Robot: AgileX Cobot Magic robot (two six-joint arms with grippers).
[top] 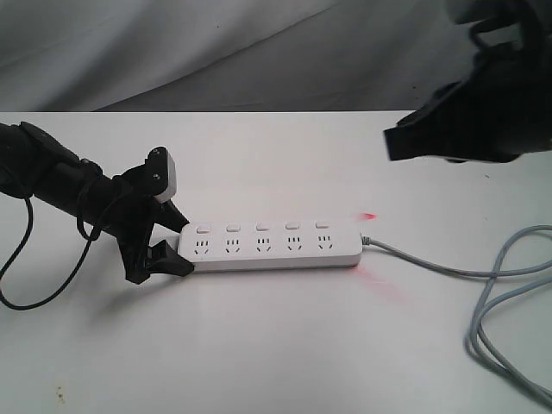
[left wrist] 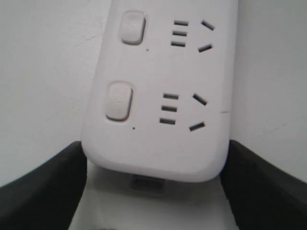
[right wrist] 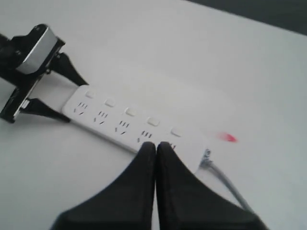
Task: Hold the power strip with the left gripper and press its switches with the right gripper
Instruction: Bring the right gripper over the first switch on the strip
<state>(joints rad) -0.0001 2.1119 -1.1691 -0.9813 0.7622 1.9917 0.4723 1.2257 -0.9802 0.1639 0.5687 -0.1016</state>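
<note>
The white power strip (top: 272,244) lies flat on the table, with its five switches (top: 262,227) in a row along its far side. My left gripper (top: 179,246) is shut on the strip's left end, one finger against each long side. In the left wrist view the black fingers (left wrist: 43,187) touch both sides of the power strip (left wrist: 158,96), and two switches (left wrist: 118,100) show. My right gripper (top: 392,145) hangs shut and empty above the strip's right end. In the right wrist view, the right gripper (right wrist: 156,146) sits over the power strip (right wrist: 134,124) near the switches (right wrist: 152,121) at its cord end.
The grey cord (top: 483,276) leaves the strip's right end and loops at the table's right edge. A red glow (top: 369,215) shows on the table by that end. A loose black cable (top: 26,285) hangs from the left arm. A grey cloth (top: 216,52) backs the table.
</note>
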